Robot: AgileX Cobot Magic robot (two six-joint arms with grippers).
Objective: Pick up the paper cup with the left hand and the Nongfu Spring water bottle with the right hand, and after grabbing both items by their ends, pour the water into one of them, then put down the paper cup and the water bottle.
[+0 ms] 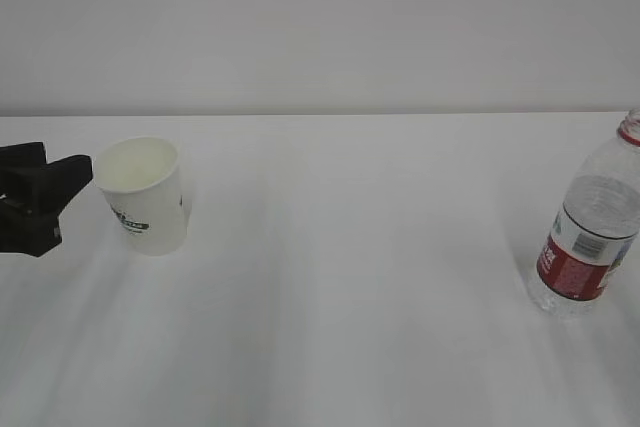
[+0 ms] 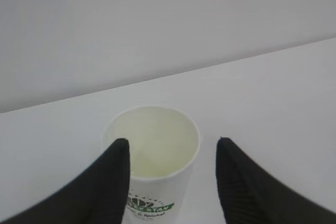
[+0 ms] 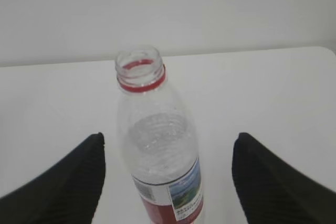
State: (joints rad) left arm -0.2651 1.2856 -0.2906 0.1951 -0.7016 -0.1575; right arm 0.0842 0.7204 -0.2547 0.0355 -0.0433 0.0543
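The paper cup [image 1: 145,197] stands upright on the left of the white table, logo facing the front. My left gripper [image 1: 66,183] sits just left of it, open; in the left wrist view the cup [image 2: 152,145] lies between the fingertips of my left gripper [image 2: 172,142], nearer the left finger, with a gap to the right one. At the table's right edge stands the uncapped Nongfu Spring water bottle [image 1: 590,237]. In the right wrist view the bottle [image 3: 157,145] stands between the open fingers of my right gripper [image 3: 168,137], clear of both. Water is hard to make out.
The white table [image 1: 350,277] stretches bare between cup and bottle, with a plain light wall [image 1: 320,27] behind it. The bottle stands close to the right border of the exterior view, where the right arm does not show.
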